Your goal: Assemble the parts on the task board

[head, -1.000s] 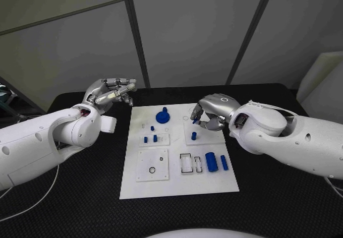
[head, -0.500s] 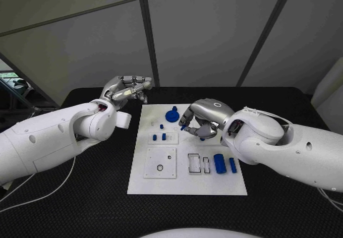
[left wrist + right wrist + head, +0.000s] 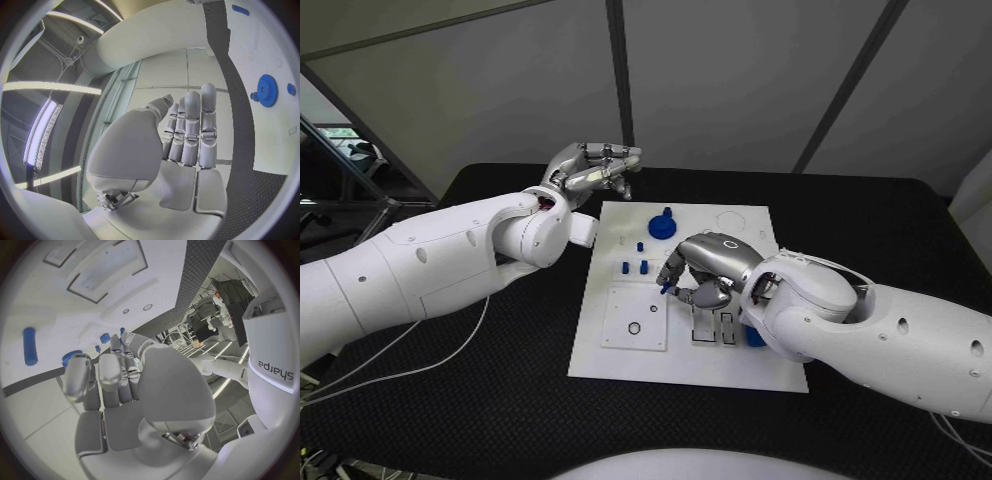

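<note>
White task board (image 3: 625, 355) on a black table (image 3: 473, 400). Blue gear (image 3: 662, 226) and small blue pegs (image 3: 636, 267); both hands are silver.

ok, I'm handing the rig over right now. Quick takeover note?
Left hand: empty, raised off the board's far left corner.
Right hand: over mid-board, pinching a blue peg.
Gear sits at the far end, with small pegs standing just nearer. A cylinder lies partly under the right arm.
Left to do: seat the peg. The slots look unfilled.
</note>
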`<action>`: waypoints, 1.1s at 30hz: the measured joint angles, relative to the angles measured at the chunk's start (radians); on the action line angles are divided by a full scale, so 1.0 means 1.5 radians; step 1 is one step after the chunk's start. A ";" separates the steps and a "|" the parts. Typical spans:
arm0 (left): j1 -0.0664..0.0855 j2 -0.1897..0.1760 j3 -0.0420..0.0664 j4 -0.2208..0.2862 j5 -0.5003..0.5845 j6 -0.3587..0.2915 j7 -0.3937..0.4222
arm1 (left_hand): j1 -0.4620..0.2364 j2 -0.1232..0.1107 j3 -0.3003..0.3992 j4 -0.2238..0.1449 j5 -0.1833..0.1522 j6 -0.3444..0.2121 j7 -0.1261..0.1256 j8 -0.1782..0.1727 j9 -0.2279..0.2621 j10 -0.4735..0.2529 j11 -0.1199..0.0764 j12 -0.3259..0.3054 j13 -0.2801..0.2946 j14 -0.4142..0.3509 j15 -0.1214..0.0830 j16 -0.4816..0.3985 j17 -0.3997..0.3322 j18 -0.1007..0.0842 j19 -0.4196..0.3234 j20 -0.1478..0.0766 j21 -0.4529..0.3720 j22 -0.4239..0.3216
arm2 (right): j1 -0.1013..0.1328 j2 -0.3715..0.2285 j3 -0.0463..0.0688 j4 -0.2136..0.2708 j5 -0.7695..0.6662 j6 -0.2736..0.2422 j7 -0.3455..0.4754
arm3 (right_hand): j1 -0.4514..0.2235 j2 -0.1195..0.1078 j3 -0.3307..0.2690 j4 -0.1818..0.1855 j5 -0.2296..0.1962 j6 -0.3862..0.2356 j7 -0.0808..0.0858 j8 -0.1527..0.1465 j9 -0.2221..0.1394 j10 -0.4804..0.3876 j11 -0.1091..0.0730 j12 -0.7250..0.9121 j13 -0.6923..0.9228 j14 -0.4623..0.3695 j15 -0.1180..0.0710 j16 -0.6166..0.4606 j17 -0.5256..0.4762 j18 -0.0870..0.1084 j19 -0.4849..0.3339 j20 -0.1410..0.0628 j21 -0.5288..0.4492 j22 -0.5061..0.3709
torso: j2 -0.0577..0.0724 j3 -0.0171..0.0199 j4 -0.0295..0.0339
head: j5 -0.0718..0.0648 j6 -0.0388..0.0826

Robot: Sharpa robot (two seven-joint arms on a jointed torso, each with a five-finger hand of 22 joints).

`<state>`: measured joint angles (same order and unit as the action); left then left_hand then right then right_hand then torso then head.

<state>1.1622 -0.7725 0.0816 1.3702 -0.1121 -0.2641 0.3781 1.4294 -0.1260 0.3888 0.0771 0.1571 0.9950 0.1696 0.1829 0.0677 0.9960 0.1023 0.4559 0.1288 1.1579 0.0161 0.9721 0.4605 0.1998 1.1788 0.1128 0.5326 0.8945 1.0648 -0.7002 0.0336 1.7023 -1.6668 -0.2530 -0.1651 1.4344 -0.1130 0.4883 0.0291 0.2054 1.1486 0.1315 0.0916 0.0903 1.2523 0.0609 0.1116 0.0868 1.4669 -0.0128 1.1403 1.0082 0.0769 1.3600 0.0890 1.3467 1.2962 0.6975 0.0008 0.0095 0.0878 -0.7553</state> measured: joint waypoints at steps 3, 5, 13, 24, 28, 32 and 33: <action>0.001 0.005 -0.001 -0.004 0.000 0.001 0.000 | 0.000 0.000 0.000 0.000 0.000 0.000 0.000 0.000 0.000 0.000 0.000 0.000 0.000 0.000 0.000 0.000 0.000 0.000 0.000 0.000 0.000 0.000 | -0.004 0.007 -0.006 -0.004 -0.003 0.004 0.000 | 0.000 0.000 0.000 0.000 0.000 -0.001 -0.001 0.000 -0.001 0.000 0.000 0.000 0.000 0.000 0.000 0.000 0.000 0.000 0.000 0.000 0.000 0.000 | 0.000 -0.0004 0.0001 | 0.006 -0.003; 0.001 0.008 -0.001 -0.006 0.000 0.001 0.000 | 0.000 0.000 0.000 0.000 0.000 0.000 0.000 0.000 0.000 0.000 0.000 0.000 0.000 0.000 0.000 0.000 0.000 0.000 0.000 0.000 0.000 0.000 | -0.005 0.011 -0.010 -0.007 -0.005 0.007 0.000 | 0.000 0.000 -0.002 -0.002 0.000 -0.001 -0.001 0.000 -0.001 0.000 0.000 0.000 0.000 0.000 0.000 0.000 0.000 0.000 0.000 0.000 0.000 0.000 | 0.000 -0.0004 0.0006 | 0.009 -0.005; 0.002 0.012 -0.002 -0.011 0.000 0.002 0.000 | 0.000 0.000 0.000 0.000 0.000 0.000 0.000 0.000 0.000 0.000 0.000 0.000 -0.001 0.000 0.000 0.000 0.000 0.000 0.000 0.000 0.000 0.000 | -0.010 0.021 -0.014 -0.012 -0.016 0.013 -0.002 | 0.000 0.000 -0.002 -0.002 0.000 -0.001 -0.001 -0.002 0.000 0.000 0.000 0.000 0.000 0.000 0.000 0.000 0.000 0.000 0.000 0.000 0.000 0.000 | 0.000 -0.0001 0.0010 | 0.017 -0.009; 0.002 0.014 -0.002 -0.014 0.000 0.003 -0.001 | 0.000 0.000 0.000 0.000 0.000 0.000 0.000 0.000 0.000 0.000 0.000 0.000 -0.001 0.000 0.000 0.000 0.000 0.000 0.000 0.000 0.000 0.000 | -0.014 0.035 -0.015 -0.022 -0.035 0.019 -0.013 | 0.000 0.000 -0.002 -0.002 0.000 -0.002 0.003 -0.002 0.000 0.000 0.000 -0.003 0.000 0.000 0.000 0.000 0.000 0.000 0.000 0.000 0.000 0.002 | 0.000 -0.0002 0.0010 | 0.021 -0.016; 0.002 0.014 -0.002 -0.014 0.000 0.004 -0.001 | 0.000 0.000 0.000 0.000 0.000 0.000 0.000 0.000 0.000 0.000 0.000 0.003 0.000 0.000 0.000 0.000 -0.001 0.000 0.000 0.000 0.000 0.000 | -0.015 0.039 -0.015 -0.026 -0.042 0.020 -0.018 | 0.000 0.000 -0.002 -0.002 0.000 -0.002 0.003 -0.001 0.000 0.000 0.000 -0.003 0.000 0.000 0.000 0.000 0.000 0.000 0.002 0.002 0.000 0.002 | 0.000 -0.0004 0.0010 | 0.022 -0.017; 0.002 0.015 -0.002 -0.015 0.000 0.005 -0.001 | 0.000 0.000 0.000 0.000 0.000 0.000 0.000 0.000 0.000 0.000 0.000 0.003 0.000 0.000 0.000 0.000 -0.001 0.000 0.000 0.000 0.000 0.000 | -0.015 0.041 -0.016 -0.031 -0.046 0.021 -0.022 | 0.000 0.000 -0.002 -0.002 0.000 -0.002 0.003 -0.001 -0.001 0.000 0.000 -0.003 0.000 0.000 0.000 0.002 0.000 0.000 0.002 0.002 0.000 0.003 | 0.000 -0.0008 0.0010 | 0.023 -0.017; 0.002 0.015 -0.002 -0.015 0.000 0.005 -0.001 | 0.000 0.000 0.000 0.000 0.000 0.000 0.000 0.000 0.000 0.000 0.000 0.003 0.000 0.000 0.000 0.000 -0.001 0.000 0.000 0.000 0.000 0.000 | -0.015 0.042 -0.016 -0.031 -0.047 0.021 -0.022 | 0.000 0.000 -0.002 -0.002 0.000 -0.002 0.003 -0.001 -0.001 0.000 0.000 -0.003 0.000 0.000 0.000 0.002 0.000 0.000 0.002 0.002 0.000 0.002 | 0.000 -0.0008 0.0010 | 0.023 -0.017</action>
<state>1.1652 -0.7495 0.0780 1.3484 -0.1127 -0.2566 0.3763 1.4294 -0.1260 0.3889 0.0772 0.1571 0.9951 0.1696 0.1829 0.0678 0.9961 0.1023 0.4601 0.1281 1.1578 0.0162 0.9721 0.4593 0.1997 1.1789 0.1128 0.5327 0.8937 1.0418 -0.6376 0.0103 1.6554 -1.7375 -0.2210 -0.1983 1.4344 -0.1131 0.4856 0.0265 0.2052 1.1453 0.1355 0.0894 0.0893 1.2523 0.0609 0.1069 0.0867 1.4669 -0.0128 1.1441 1.0080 0.0772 1.3626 0.0916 1.3468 1.2999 0.6979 -0.0004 0.0109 0.1219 -0.7815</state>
